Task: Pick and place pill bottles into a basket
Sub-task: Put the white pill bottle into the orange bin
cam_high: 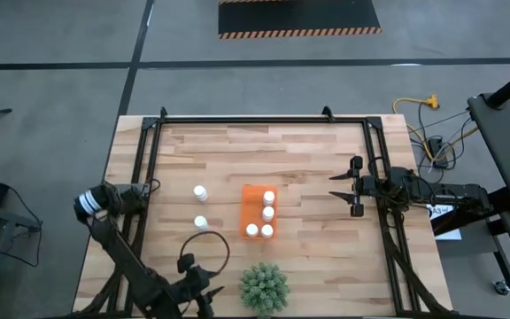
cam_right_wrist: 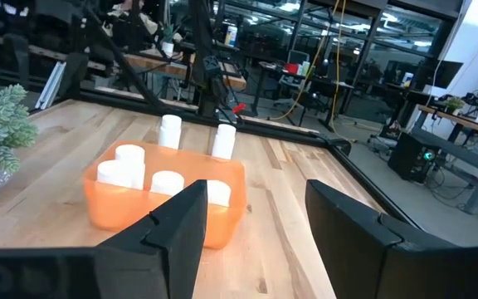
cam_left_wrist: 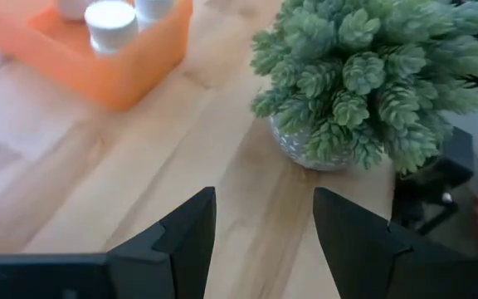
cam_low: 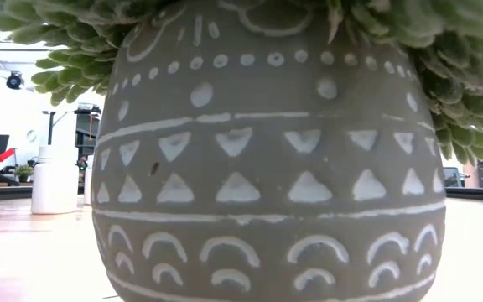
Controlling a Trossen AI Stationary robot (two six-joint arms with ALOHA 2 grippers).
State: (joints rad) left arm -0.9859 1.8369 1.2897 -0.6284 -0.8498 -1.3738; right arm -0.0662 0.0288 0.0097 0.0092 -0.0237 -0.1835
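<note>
The small bright orange rectangular plastic basket (cam_high: 257, 213) stands near the middle of the pale wooden tabletop (cam_high: 308, 159), where both arms can reach it. Four small white cylindrical pill bottles with white caps (cam_high: 266, 213) stand upright inside it, grouped toward its right side and near end. Two more white pill bottles (cam_high: 200, 192) stand upright on the tabletop to the left of the basket, apart from it and one behind the other; I judge these are the ones left to move.

The left claw (cam_left_wrist: 264, 228) is low near the front edge, beside the green spiky round plant in a grey patterned pot (cam_high: 264, 288). Its fingers are released and nothing is between them. It points toward the plant and the basket, not toward the loose bottles, so it probably must turn first.

The right claw (cam_right_wrist: 256, 220) waits at the right side of the tabletop, facing the basket, also released and empty.
</note>
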